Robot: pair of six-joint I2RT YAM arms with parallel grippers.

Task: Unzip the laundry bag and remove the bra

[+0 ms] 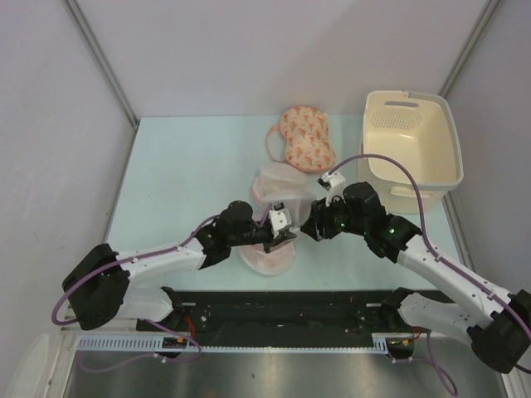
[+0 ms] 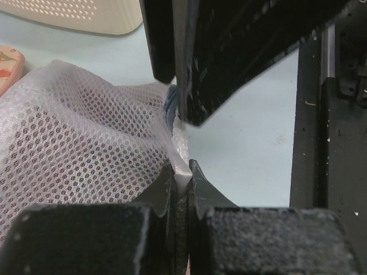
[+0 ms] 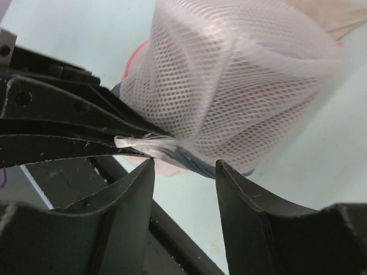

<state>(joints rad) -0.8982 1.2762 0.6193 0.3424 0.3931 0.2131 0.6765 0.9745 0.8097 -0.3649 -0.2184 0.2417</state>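
The laundry bag, white translucent mesh, stands in the middle of the table. It fills the left of the left wrist view and the top of the right wrist view. My left gripper is shut on a white fold at the bag's near edge. My right gripper is open, its jaws on either side of the bag's grey-blue zip rim, right next to the left fingers. No dark red bra shows.
A peach patterned bra lies at the back. A cream plastic basket stands at the back right. A mesh pouch with pink trim lies under the left gripper. The black base rail runs along the near edge.
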